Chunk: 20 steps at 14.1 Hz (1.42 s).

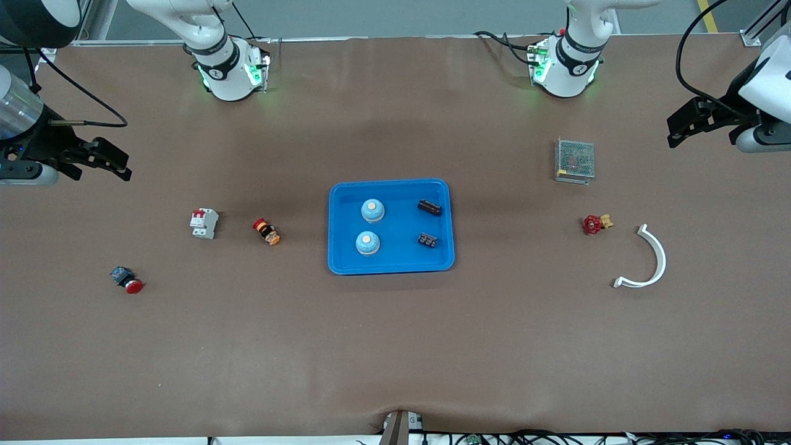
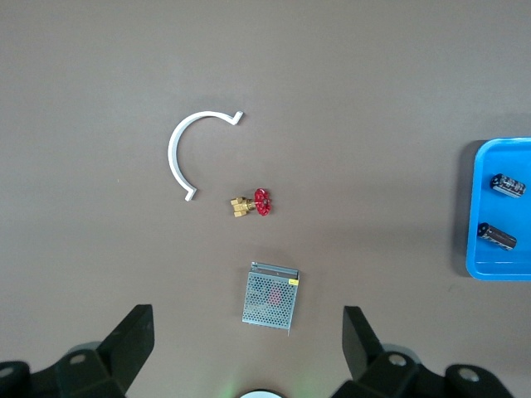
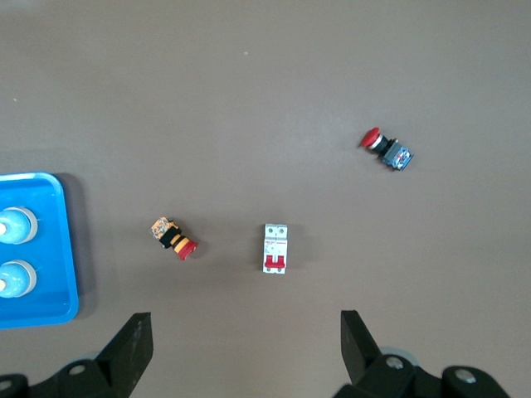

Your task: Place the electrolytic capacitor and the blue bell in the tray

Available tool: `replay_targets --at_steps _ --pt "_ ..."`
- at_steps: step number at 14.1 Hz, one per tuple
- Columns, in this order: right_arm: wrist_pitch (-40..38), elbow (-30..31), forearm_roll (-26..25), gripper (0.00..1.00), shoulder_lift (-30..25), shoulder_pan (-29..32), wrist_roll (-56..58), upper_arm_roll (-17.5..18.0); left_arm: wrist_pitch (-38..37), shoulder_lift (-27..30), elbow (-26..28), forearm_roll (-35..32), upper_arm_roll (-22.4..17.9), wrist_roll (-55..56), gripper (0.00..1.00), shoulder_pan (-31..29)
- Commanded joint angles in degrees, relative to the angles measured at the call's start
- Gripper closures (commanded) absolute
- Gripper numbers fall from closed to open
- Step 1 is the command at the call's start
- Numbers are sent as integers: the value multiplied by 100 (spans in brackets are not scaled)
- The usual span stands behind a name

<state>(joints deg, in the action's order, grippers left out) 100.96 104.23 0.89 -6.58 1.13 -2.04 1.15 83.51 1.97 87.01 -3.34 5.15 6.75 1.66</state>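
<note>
The bright blue tray (image 1: 390,266) lies at the table's middle. In it are two blue bells (image 1: 372,211) (image 1: 367,243) and two black electrolytic capacitors (image 1: 429,207) (image 1: 427,240). The left wrist view shows the tray's edge (image 2: 477,207) with both capacitors (image 2: 507,184) (image 2: 496,236). The right wrist view shows the tray's rim (image 3: 62,249) with both bells (image 3: 15,225) (image 3: 13,279). My left gripper (image 1: 680,123) is open and empty, high over the left arm's end of the table. My right gripper (image 1: 114,162) is open and empty over the right arm's end.
Toward the left arm's end lie a metal mesh box (image 1: 575,161), a red-handled brass valve (image 1: 594,224) and a white curved bracket (image 1: 646,259). Toward the right arm's end lie a white circuit breaker (image 1: 204,223), an orange-and-red switch (image 1: 266,232) and a red push button (image 1: 126,280).
</note>
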Motion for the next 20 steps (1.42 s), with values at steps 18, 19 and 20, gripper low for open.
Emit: replay_targets --at_steps 18,19,20 --pt "-920 -1159 -45 0 113 36 -60 61 -256 -56 -96 70 92 -103 0 -51" --pt "-929 -1159 -45 0 113 36 -60 61 -256 -56 -96 53 91 -112 0 -34" --pt "-929 -1159 -45 0 113 36 -60 61 -265 -56 -96 35 91 -121 0 -43"
